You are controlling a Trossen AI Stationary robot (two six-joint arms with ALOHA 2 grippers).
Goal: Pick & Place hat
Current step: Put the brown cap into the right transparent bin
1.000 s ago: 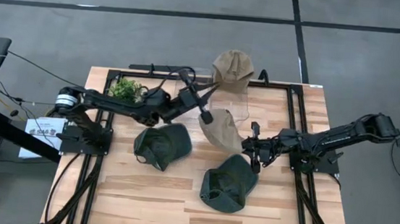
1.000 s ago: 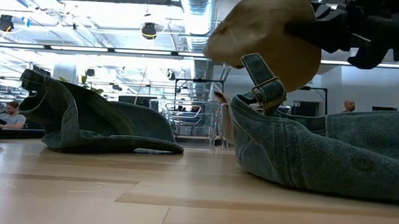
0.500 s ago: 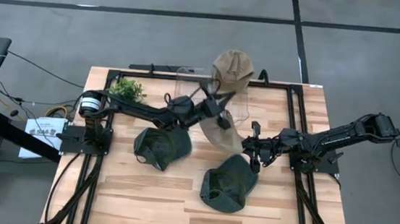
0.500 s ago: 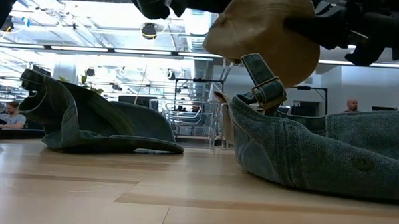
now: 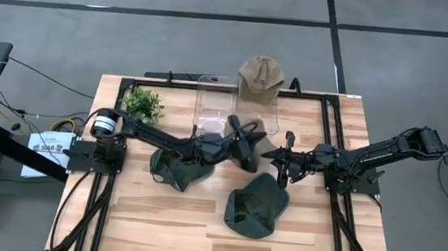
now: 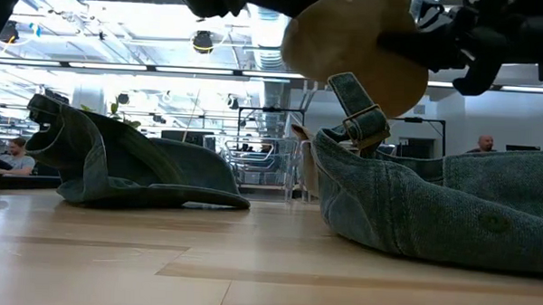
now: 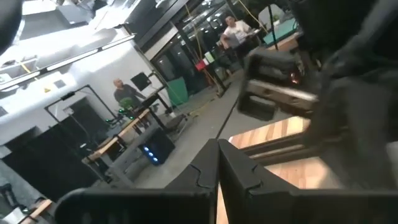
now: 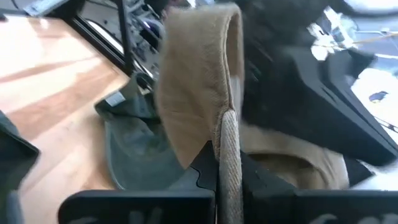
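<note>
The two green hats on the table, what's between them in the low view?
Only bare wooden table lies between the left green hat and the right green hat in the low view; the held tan hat hangs above the gap.

Tan hat held aloft over two denim hats

A tan hat hangs above the wooden desk, dark arms beside it; one denim hat lies far left, another close right.

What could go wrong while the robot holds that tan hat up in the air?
The right gripper pinches the tan hat only by a thin edge, so it might slip and drop onto the green hat underneath. The left gripper sits very close, so the two arms could bump.
</note>
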